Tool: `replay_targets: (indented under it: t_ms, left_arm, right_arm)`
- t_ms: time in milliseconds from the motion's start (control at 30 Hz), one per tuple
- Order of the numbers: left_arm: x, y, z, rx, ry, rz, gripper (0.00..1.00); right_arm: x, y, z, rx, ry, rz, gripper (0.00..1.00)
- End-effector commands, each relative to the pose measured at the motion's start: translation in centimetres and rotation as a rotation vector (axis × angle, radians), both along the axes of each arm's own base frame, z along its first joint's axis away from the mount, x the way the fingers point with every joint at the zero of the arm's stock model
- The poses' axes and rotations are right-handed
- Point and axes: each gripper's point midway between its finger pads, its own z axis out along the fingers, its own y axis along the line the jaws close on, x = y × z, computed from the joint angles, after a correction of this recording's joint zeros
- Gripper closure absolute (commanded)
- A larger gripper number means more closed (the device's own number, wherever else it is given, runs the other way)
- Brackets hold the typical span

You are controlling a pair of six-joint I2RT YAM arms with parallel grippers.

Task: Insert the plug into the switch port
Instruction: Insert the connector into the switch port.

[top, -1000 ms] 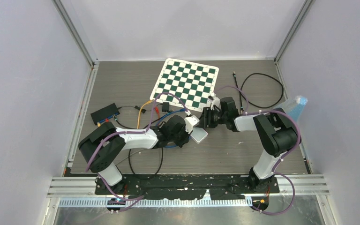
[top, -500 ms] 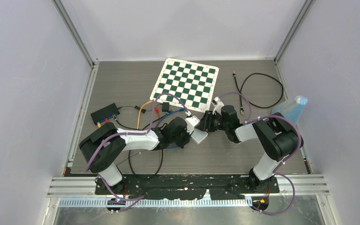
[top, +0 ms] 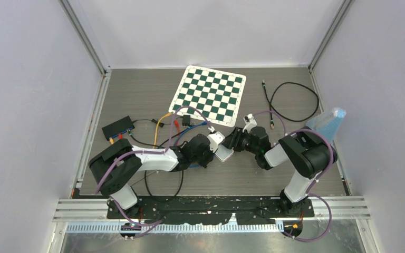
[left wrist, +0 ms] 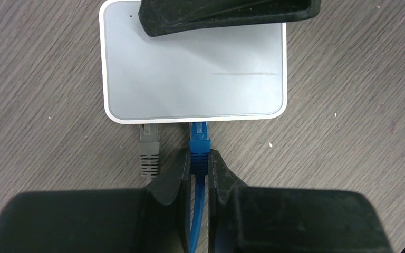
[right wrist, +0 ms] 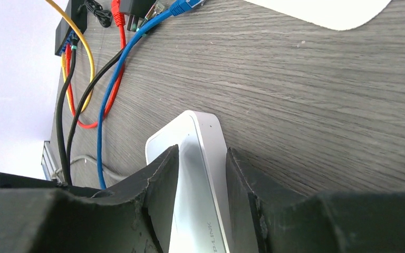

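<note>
Seating blue ribbed network plug (left wrist: 199, 138) — left gripper (left wrist: 199, 158) pinching its boot, tip at near edge of white rounded plastic switch (left wrist: 195, 79), depth unclear. Right gripper's fingers flank switch body, not closed on it. Next — straight push till fully home, switch braced.

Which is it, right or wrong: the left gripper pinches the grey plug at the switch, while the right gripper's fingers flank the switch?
Wrong on the plug. The left wrist view shows the left gripper pinching the blue plug at the switch; the grey plug sits ungripped beside it. The fingers of the right gripper do flank the switch.
</note>
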Motion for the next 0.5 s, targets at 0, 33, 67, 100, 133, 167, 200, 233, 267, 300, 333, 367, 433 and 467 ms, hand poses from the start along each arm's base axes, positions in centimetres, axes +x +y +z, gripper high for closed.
replay_targets:
  t_ms: [0, 33, 67, 100, 133, 167, 200, 233, 267, 300, 333, 367, 433, 467]
  left_arm:
    - [3.9, -5.5, 5.2, -0.221, -0.195, -0.019, 1.0]
    - [4.1, -5.5, 5.2, -0.218, -0.208, -0.026, 1.0]
    - [4.2, -5.4, 5.3, -0.215, -0.218, -0.036, 1.0]
    - [4.3, -5.5, 5.6, -0.222, -0.223, -0.049, 1.0]
    - [4.3, -5.6, 6.1, -0.241, -0.219, -0.069, 1.0]
    - [4.0, -6.1, 6.6, -0.269, -0.206, -0.099, 1.0]
    - [3.7, -6.5, 7.1, -0.302, -0.195, -0.123, 1.0]
    - [3.4, -6.8, 7.5, -0.33, -0.19, -0.146, 1.0]
    - [2.9, -7.2, 7.6, -0.346, -0.187, -0.164, 1.0]
    - [2.6, -7.4, 7.3, -0.329, -0.194, -0.17, 1.0]
    - [2.7, -7.4, 6.7, -0.278, -0.206, -0.163, 1.0]
    - [2.9, -6.9, 5.8, -0.195, -0.222, -0.155, 1.0]
    - [3.3, -6.6, 5.4, -0.122, -0.244, -0.146, 1.0]
    - [3.6, -6.3, 5.3, -0.101, -0.251, -0.136, 1.0]
  right_arm:
    - [-14.4, 3.6, -2.7, 0.09, 0.464, 0.412, 0.58]
    - [-14.4, 3.6, -2.6, 0.087, 0.474, 0.411, 0.59]
    - [-14.1, 3.7, -2.3, 0.081, 0.464, 0.406, 0.6]
    - [-14.2, 3.8, -2.2, 0.073, 0.46, 0.409, 0.61]
    - [-14.3, 3.7, -2.4, 0.058, 0.464, 0.405, 0.61]
    - [-14.5, 3.7, -2.6, 0.05, 0.467, 0.406, 0.61]
    - [-14.4, 3.6, -2.8, 0.039, 0.46, 0.394, 0.6]
    - [-14.8, 3.5, -3.1, 0.031, 0.461, 0.394, 0.6]
    - [-14.9, 3.3, -3.5, 0.021, 0.469, 0.379, 0.6]
    - [-15.0, 3.5, -3.6, 0.025, 0.462, 0.381, 0.6]
    - [-15.1, 3.6, -3.6, 0.032, 0.472, 0.376, 0.6]
    - [-15.2, 3.8, -3.5, 0.039, 0.467, 0.383, 0.6]
    - [-15.1, 3.9, -3.5, 0.042, 0.465, 0.376, 0.6]
    - [-15.2, 3.9, -3.5, 0.04, 0.467, 0.372, 0.6]
